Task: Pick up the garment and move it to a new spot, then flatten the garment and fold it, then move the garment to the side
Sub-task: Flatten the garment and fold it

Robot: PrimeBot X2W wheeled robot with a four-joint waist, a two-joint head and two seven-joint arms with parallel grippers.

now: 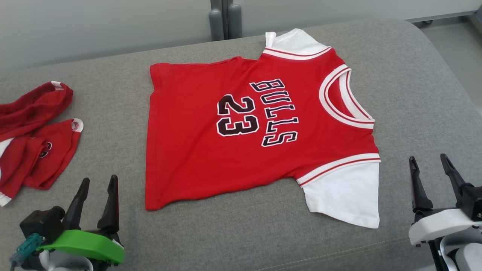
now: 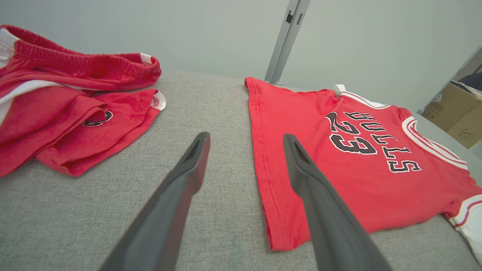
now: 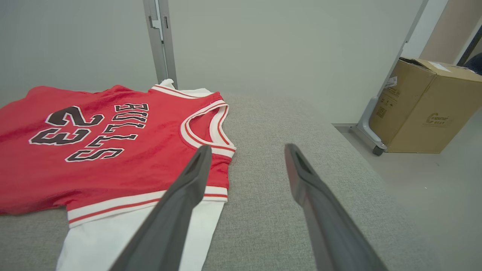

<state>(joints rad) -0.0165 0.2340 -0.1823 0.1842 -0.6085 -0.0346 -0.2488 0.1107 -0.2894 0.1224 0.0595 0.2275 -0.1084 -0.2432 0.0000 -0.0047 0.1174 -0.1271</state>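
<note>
Heap of red shorts (image 1: 34,139) at left end of grey padded surface (image 1: 244,233), just ahead and left of left gripper (image 1: 99,179), apart from jersey (image 1: 233,150). Behind far edge, grey post (image 1: 225,17), close to far white sleeve. Off to right, cardboard box (image 3: 425,105) on floor (image 3: 433,188), well clear of surface. Open grey cloth between each gripper and jersey. Bare strip along near edge, wide bare patch at right end, rounded drop-off there. Red jersey with BULLS 23 spread flat mid-surface, collar toward right, hem toward left, white sleeves at near-right and far corners. Left gripper near hem's near corner, fingers spread wide, empty, not touching cloth. Right gripper (image 1: 428,157) just right of near white sleeve, fingers likewise wide, empty, apart from cloth.
</note>
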